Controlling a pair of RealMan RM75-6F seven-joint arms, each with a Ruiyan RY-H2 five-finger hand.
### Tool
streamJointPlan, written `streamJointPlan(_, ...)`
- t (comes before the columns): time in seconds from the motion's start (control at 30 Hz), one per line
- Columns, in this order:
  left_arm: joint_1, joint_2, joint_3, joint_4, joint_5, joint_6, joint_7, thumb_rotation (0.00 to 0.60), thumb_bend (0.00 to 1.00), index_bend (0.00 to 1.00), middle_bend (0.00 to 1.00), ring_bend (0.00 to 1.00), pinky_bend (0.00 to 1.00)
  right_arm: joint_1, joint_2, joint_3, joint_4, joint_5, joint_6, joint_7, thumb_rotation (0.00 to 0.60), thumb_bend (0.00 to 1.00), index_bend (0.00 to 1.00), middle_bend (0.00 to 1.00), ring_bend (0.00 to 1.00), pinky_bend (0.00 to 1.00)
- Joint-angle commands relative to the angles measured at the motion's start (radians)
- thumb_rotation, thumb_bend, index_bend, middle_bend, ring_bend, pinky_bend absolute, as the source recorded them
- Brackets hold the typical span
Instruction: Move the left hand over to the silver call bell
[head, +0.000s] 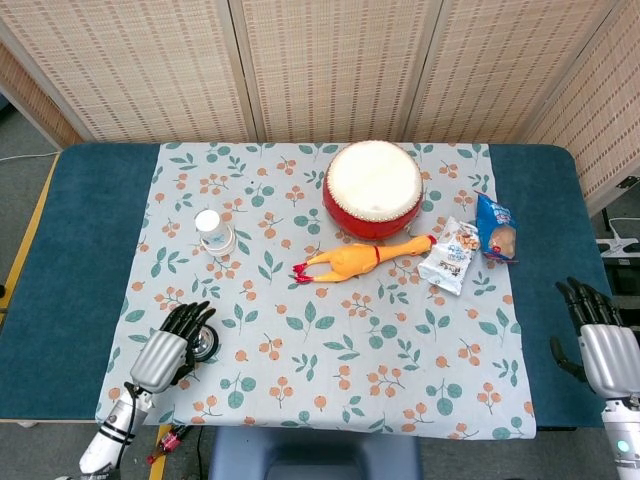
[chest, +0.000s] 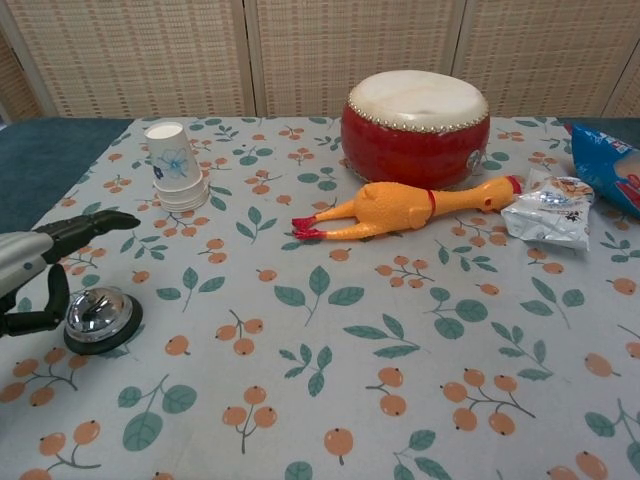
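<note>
The silver call bell (chest: 99, 314) on its black base stands near the front left of the flowered cloth; in the head view the bell (head: 206, 343) is partly covered. My left hand (head: 165, 355) hovers at the bell's left side and partly above it, fingers stretched forward and apart, holding nothing. In the chest view the left hand (chest: 40, 262) comes in from the left edge, its thumb hanging beside the bell. My right hand (head: 603, 345) rests off the cloth at the table's right edge, fingers apart and empty.
A stack of paper cups (head: 214, 232) stands behind the bell. A red drum (head: 373, 190), a yellow rubber chicken (head: 355, 259) and two snack bags (head: 452, 257) (head: 496, 228) lie further right. The flowered cloth (head: 330, 350) covers the blue table (head: 70, 260).
</note>
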Motion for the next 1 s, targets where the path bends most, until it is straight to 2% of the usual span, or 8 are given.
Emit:
streamJointPlan(0.03,-0.019,-0.092,0.021,0.108,0.008,-0.019,-0.070,0.600,1.00,0.00,0.00,0.00,0.08,0.000,0.000,0.000,0.001,-0.001,0.000,0.001,0.600,0.38,0.01,0.00,0.00,0.09)
streamJointPlan(0.3,-0.023,-0.162,0.050,0.211,0.009,-0.037,-0.125,0.600,1.00,0.00,0.00,0.00,0.08,0.004,0.001,-0.002,0.003,-0.004,-0.006,0.001,0.600,0.38,0.01,0.00,0.00,0.09)
streamJointPlan(0.43,-0.029,-0.203,0.066,0.290,-0.009,-0.081,-0.171,0.600,1.00,0.00,0.00,0.00,0.08,0.007,0.005,-0.008,0.003,-0.010,-0.017,0.003,0.600,0.38,0.01,0.00,0.00,0.09)
streamJointPlan(0.63,-0.026,-0.205,0.056,0.318,-0.011,-0.035,-0.190,0.600,1.00,0.00,0.00,0.00,0.08,0.008,0.006,-0.009,-0.001,-0.006,-0.021,0.002,0.600,0.38,0.01,0.00,0.00,0.09)
streamJointPlan(0.7,-0.025,-0.177,0.047,0.288,-0.003,0.007,-0.180,0.600,1.00,0.00,0.00,0.00,0.08,0.008,0.006,-0.009,-0.001,-0.007,-0.020,0.002,0.600,0.38,0.01,0.00,0.00,0.09)
streamJointPlan(0.8,-0.018,-0.076,0.038,0.188,0.015,0.073,-0.112,0.600,1.00,0.00,0.00,0.00,0.08,0.009,0.008,-0.007,-0.003,-0.004,-0.022,0.006,0.600,0.38,0.01,0.00,0.00,0.09)
streamJointPlan(1.0,0.041,0.217,0.054,-0.104,-0.011,0.135,0.102,0.600,1.00,0.00,0.00,0.00,0.09,0.016,0.005,0.002,-0.003,0.014,-0.030,0.003,0.600,0.38,0.01,0.00,0.00,0.09)
